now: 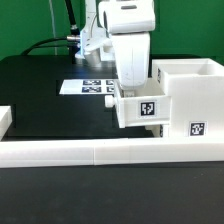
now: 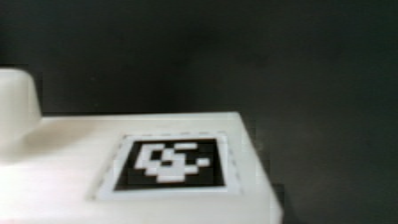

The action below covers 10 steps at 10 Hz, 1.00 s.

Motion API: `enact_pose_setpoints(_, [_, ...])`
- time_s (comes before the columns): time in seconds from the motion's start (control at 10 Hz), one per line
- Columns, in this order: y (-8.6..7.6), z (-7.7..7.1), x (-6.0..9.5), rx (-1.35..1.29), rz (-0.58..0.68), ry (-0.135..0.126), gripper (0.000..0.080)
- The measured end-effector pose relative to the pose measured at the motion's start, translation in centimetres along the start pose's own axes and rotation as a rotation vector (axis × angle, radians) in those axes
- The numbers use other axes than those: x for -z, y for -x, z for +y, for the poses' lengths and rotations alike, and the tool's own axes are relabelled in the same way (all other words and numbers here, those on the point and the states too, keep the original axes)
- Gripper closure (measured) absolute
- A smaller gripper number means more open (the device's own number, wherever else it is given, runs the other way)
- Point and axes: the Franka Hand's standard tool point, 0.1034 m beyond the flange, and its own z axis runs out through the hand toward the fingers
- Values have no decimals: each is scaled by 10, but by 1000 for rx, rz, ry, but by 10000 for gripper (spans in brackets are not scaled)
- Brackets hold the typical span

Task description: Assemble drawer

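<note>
The big white open cube housing (image 1: 190, 92) stands at the exterior view's right with a tag low on its front. A smaller white tray (image 1: 146, 108) with a tag on its face sits against the housing's left side. My gripper (image 1: 127, 92) comes straight down onto the tray's left part, and its fingers appear closed on the tray's wall, their tips hidden by it. The wrist view shows a white tagged face (image 2: 169, 160) very close, with a rounded white part (image 2: 15, 100) beside it. No fingertips show there. The second tray is partly in view beneath the first.
The long low white wall (image 1: 100, 152) runs across the front of the black table. The marker board (image 1: 92, 87) lies flat behind the gripper. Another white piece (image 1: 4, 120) sits at the exterior view's far left edge. Cables hang behind the arm.
</note>
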Motion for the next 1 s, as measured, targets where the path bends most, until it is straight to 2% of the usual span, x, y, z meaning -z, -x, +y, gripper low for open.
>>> enact_pose_setpoints(0.3, [0, 0, 0, 0, 0, 0, 757])
enact_pose_setpoints(0.4, [0, 0, 0, 0, 0, 0, 671])
enact_pose_setpoints(0.6, [-5, 3, 2, -7, 2, 4, 395])
enact_pose_setpoints(0.7, [-8, 5, 4, -5, 4, 8, 395])
enact_pose_setpoints(0.8, [-10, 6, 5, -6, 5, 11, 223])
enact_pose_setpoints(0.9, [-10, 7, 8, -6, 4, 15, 173])
enact_pose_setpoints(1.0, [-9, 10, 16, -6, 0, 24, 173])
